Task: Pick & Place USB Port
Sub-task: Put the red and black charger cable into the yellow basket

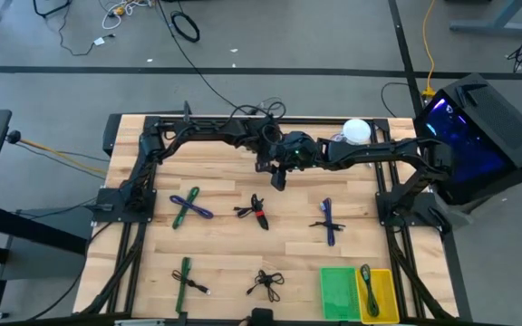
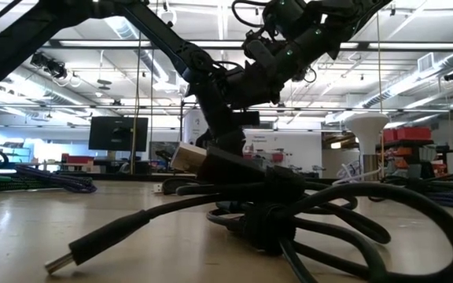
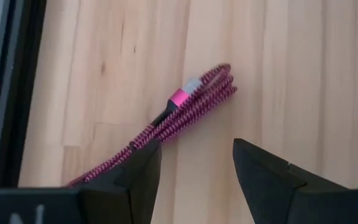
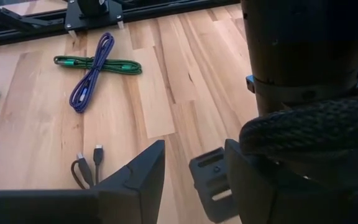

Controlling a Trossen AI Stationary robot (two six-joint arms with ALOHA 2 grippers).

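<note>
Near edge, bins: you have a flat bright green plastic bin [image 1: 337, 290] and a yellow plastic bin [image 1: 383, 301] touching side by side at the front right of the pale wooden slatted table [image 1: 225, 186]. The green bin shows nothing inside; the yellow one holds a single dark green coiled cable [image 1: 367, 276].
Near edge, loose cables: a green braided cable bundle [image 1: 184, 276] lies front left, and a black coiled USB cable [image 1: 265, 283] sits front centre, just left of the bins. In the low view its plug [image 2: 63, 261] points toward you.
Middle row: you see a purple cable crossed over a green cable [image 1: 189, 207] on the left, a black cable bundle with a red band [image 1: 256, 213] in the centre, and a dark blue cable bundle [image 1: 328, 220] on the right. All three lie apart from each other.
Left gripper [image 1: 269, 152]: it hangs above the table's far centre, jaws spread, nothing between them. Its wrist view shows a pink braided USB cable with a magenta plug collar [image 3: 188, 109] on the wood below the fingers [image 3: 126, 180], not touched.
Right gripper [image 1: 280, 176]: it hovers just beside the left one, jaws spread and empty.
Far edge: a white round lamp-like object [image 1: 357, 130] stands at the back right.
</note>
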